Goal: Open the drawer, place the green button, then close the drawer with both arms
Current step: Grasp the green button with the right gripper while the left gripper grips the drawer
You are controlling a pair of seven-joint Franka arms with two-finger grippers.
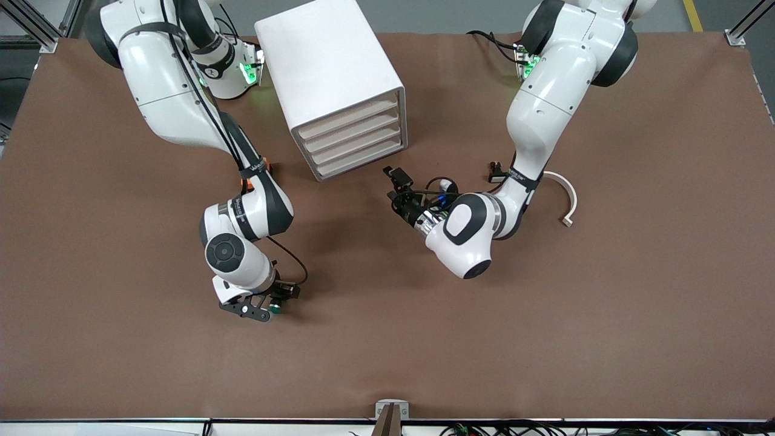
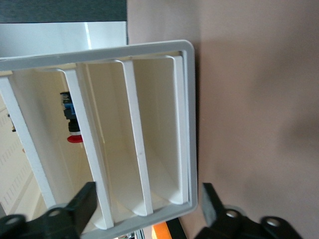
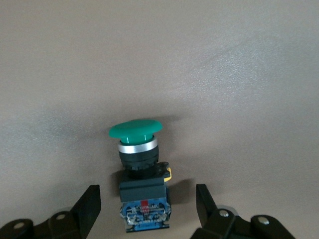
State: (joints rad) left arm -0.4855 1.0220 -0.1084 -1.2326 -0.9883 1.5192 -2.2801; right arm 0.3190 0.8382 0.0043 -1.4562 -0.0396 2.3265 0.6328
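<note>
The green-capped button (image 1: 277,307) lies on its side on the brown table, nearer to the front camera than the cabinet, toward the right arm's end. My right gripper (image 1: 266,306) is low over it and open. In the right wrist view its fingers (image 3: 89,205) stand on either side of the button's black-and-blue body (image 3: 144,199) with gaps, the green cap (image 3: 135,128) pointing away. The white cabinet (image 1: 330,60) has all its drawers shut, the lowermost drawer (image 1: 363,158) included. My left gripper (image 1: 393,185) is open just in front of it, its fingers (image 2: 85,203) spanning the lower drawer fronts (image 2: 179,129).
A red-capped button (image 2: 71,122) shows inside an upper drawer. A white curved piece (image 1: 569,197) and a small black switch (image 1: 496,172) lie toward the left arm's end. Something orange (image 1: 269,165) is mostly hidden under the right forearm.
</note>
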